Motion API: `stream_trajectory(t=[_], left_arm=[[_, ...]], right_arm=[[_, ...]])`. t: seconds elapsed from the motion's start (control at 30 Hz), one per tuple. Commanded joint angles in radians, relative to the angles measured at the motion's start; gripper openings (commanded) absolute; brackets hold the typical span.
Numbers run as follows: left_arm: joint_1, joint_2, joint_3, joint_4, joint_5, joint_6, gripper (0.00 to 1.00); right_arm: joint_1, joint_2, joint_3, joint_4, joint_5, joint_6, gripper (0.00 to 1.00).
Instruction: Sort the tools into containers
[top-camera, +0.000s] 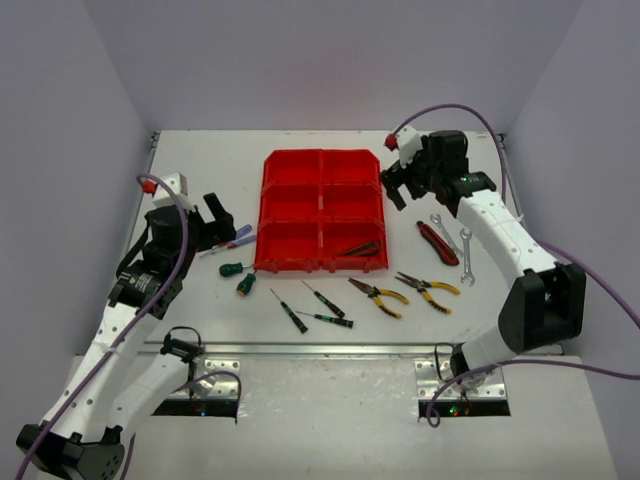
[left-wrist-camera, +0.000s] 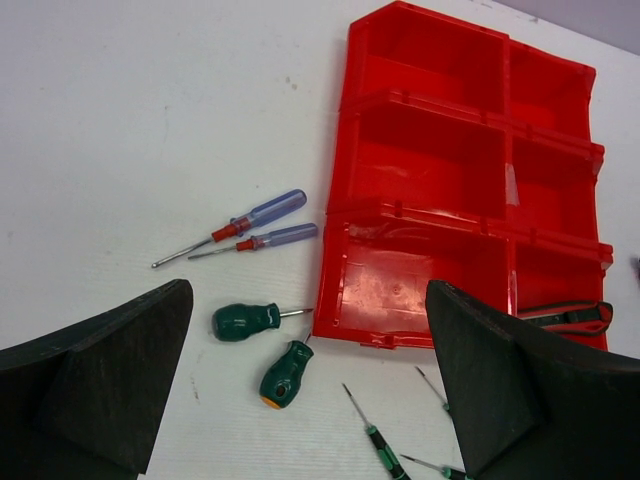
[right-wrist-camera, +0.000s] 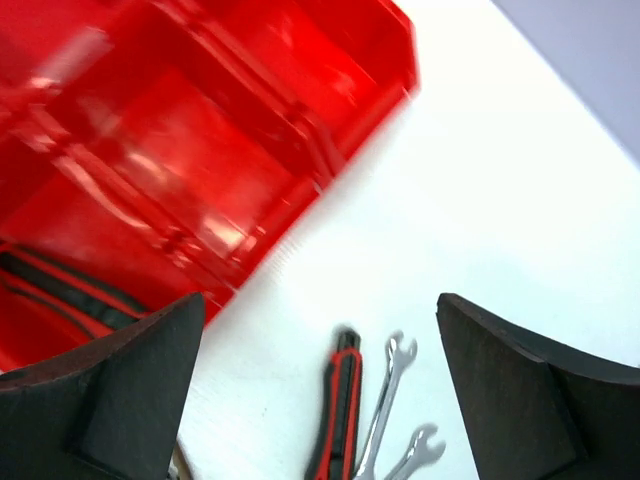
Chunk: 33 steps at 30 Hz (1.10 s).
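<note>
The left gripper (left-wrist-camera: 308, 300) gapes empty near two stubby green screwdrivers (left-wrist-camera: 245, 320), while the right gripper (right-wrist-camera: 320, 300), equally wide and empty, hovers just right of the red bin block (top-camera: 322, 210).

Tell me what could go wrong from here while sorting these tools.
The two wrenches lie flat, close beside the red-and-black utility knife on the table; a grab may slip or drag a neighbour. The two blue screwdrivers lie close together, so the open left tool might pinch both. The open right tool hangs close to the red bin's right side and could nudge it on its way down.
</note>
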Motion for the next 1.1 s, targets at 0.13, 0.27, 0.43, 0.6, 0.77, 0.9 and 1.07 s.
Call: stream_trajectory(t=[0.13, 0.27, 0.43, 0.6, 0.77, 0.9, 1.07], left_arm=[[-0.018, -0.014, 0.002, 0.055, 0.023, 0.005, 1.0], [-0.028, -0.019, 0.001, 0.05, 0.017, 0.005, 1.0], [-0.033, -0.024, 0.0, 0.051, 0.012, 0.005, 1.0], [-0.037, -0.027, 0.0, 0.05, 0.01, 0.005, 1.0], [-0.037, -0.028, -0.001, 0.05, 0.011, 0.005, 1.0], [-0.037, -0.028, -0.001, 0.05, 0.012, 0.005, 1.0], [-0.037, -0.026, -0.001, 0.051, 0.016, 0.005, 1.0]], right_arm=[[-0.13, 0.056, -0.112, -0.112, 0.362, 0.254, 0.8], [-0.156, 0.101, -0.125, -0.15, 0.307, 0.243, 0.64], [-0.157, 0.163, -0.112, -0.179, 0.251, 0.239, 0.56], [-0.157, 0.243, -0.094, -0.181, 0.222, 0.225, 0.55], [-0.156, 0.3, -0.079, -0.172, 0.202, 0.212, 0.5], [-0.154, 0.344, -0.073, -0.158, 0.184, 0.196, 0.5], [-0.134, 0.379, -0.059, -0.151, 0.158, 0.184, 0.5]])
